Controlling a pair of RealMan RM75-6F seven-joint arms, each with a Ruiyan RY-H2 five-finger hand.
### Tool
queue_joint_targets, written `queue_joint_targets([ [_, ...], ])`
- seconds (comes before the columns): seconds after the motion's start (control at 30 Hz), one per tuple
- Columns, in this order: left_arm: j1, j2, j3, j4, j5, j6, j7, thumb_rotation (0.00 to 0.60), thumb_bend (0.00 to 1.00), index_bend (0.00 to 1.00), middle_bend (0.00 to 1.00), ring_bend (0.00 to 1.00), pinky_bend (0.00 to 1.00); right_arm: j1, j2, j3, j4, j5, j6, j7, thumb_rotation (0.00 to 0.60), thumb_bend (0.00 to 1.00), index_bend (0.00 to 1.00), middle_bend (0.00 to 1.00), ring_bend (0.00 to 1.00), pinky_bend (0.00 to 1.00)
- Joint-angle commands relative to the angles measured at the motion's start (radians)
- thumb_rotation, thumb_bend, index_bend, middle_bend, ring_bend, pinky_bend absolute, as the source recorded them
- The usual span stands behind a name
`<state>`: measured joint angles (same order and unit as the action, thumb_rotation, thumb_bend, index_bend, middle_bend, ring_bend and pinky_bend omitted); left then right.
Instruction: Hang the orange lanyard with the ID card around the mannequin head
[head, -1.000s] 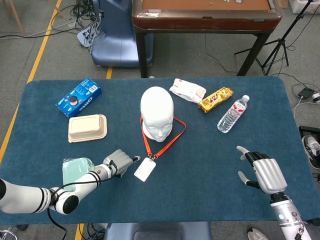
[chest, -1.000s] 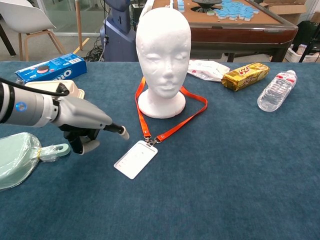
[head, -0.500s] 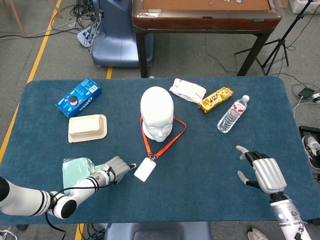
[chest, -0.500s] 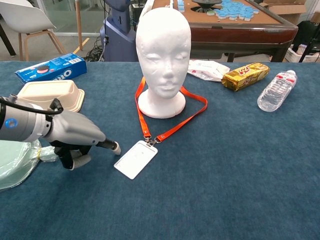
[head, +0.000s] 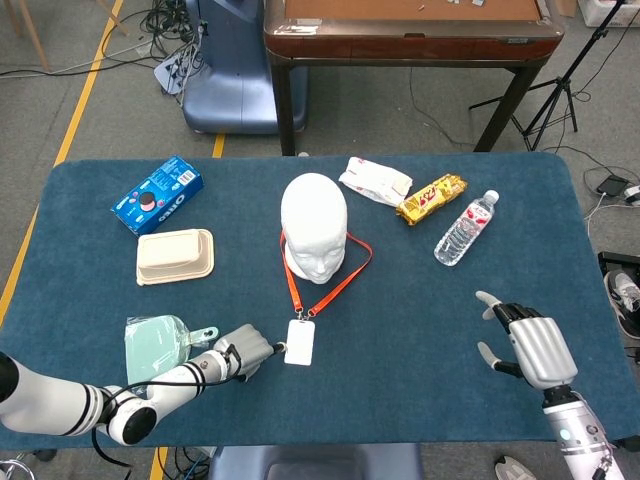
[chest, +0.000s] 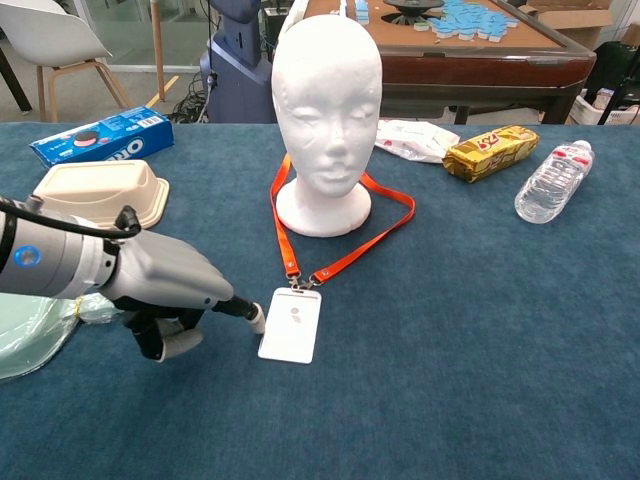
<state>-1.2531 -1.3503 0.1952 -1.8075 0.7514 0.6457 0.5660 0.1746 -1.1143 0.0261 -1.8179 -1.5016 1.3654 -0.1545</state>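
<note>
The white mannequin head (head: 314, 228) (chest: 328, 100) stands upright mid-table. An orange lanyard (head: 342, 283) (chest: 358, 246) loops around its base and lies flat on the blue cloth, running forward to a white ID card (head: 299, 341) (chest: 292, 324). My left hand (head: 245, 352) (chest: 170, 287) lies low on the table left of the card, most fingers curled in and one stretched out. That fingertip (chest: 254, 316) touches the card's left edge. My right hand (head: 530, 345) hovers at the front right with fingers apart and nothing in it; only the head view shows it.
A mint-green dustpan (head: 155, 343) (chest: 25, 325) lies beside my left arm. Behind it are a beige lidded box (head: 175, 256) (chest: 100, 190) and a blue cookie box (head: 157, 193) (chest: 100, 135). A white packet (head: 375, 180), a yellow snack bar (head: 431, 198) (chest: 490, 152) and a water bottle (head: 465, 228) (chest: 551, 182) lie at the back right.
My left hand dropped toward the front edge, then slid right. Its outstretched finger pushed the ID card, which turned from slanted to nearly straight. The right hand stayed put.
</note>
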Motion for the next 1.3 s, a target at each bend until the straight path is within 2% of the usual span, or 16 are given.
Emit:
queue_joint_targets([
  [0.03,0.001,0.000,0.001,-0.001,0.006,0.005,-0.005,0.600,0.66,0.10,0.91,0.89,0.94,-0.001,0.000,0.001,0.001,0.000,0.002,0.003,0.600,0.35,0.18,0.38,0.32,0.39],
  [0.3,0.028,0.069,0.018,-0.055,0.039,0.048,-0.028,0.598,0.65,0.10,0.90,0.88,0.94,-0.002,0.005,0.009,0.005,0.004,0.005,0.013,0.600,0.35,0.18,0.38,0.32,0.39],
  [0.47,0.128,0.178,0.031,-0.122,0.127,0.149,-0.115,0.598,0.62,0.10,0.83,0.80,0.93,-0.006,0.014,0.020,0.017,0.024,0.013,0.008,0.600,0.35,0.18,0.38,0.32,0.39],
  [0.53,0.200,0.224,0.033,-0.140,0.191,0.226,-0.177,0.597,0.54,0.09,0.77,0.73,0.91,-0.010,0.014,0.025,0.027,0.027,0.025,0.000,0.600,0.33,0.18,0.38,0.32,0.39],
  [0.67,0.355,0.279,0.046,-0.125,0.318,0.401,-0.285,0.597,0.46,0.09,0.68,0.63,0.88,-0.017,0.011,0.032,0.043,0.035,0.039,-0.008,0.600,0.27,0.17,0.37,0.30,0.39],
  [0.9,0.609,0.289,0.033,-0.019,0.440,0.696,-0.422,0.597,0.36,0.13,0.58,0.54,0.84,-0.017,0.016,0.041,0.060,0.037,0.047,-0.024,0.600,0.25,0.15,0.34,0.27,0.37],
  [0.97,0.664,0.271,0.019,0.022,0.458,0.762,-0.450,0.573,0.34,0.14,0.56,0.52,0.82,-0.019,0.016,0.041,0.062,0.035,0.052,-0.027,0.600,0.25,0.14,0.33,0.26,0.35],
  [1.13,0.791,0.198,-0.023,0.141,0.497,0.888,-0.516,0.405,0.27,0.13,0.40,0.44,0.64,-0.028,0.011,0.046,0.077,0.045,0.063,-0.015,0.600,0.23,0.12,0.31,0.24,0.33],
  [1.3,0.871,0.162,-0.047,0.189,0.516,0.941,-0.507,0.394,0.27,0.13,0.35,0.38,0.56,-0.035,0.008,0.045,0.087,0.050,0.067,-0.009,0.600,0.22,0.12,0.29,0.23,0.31],
])
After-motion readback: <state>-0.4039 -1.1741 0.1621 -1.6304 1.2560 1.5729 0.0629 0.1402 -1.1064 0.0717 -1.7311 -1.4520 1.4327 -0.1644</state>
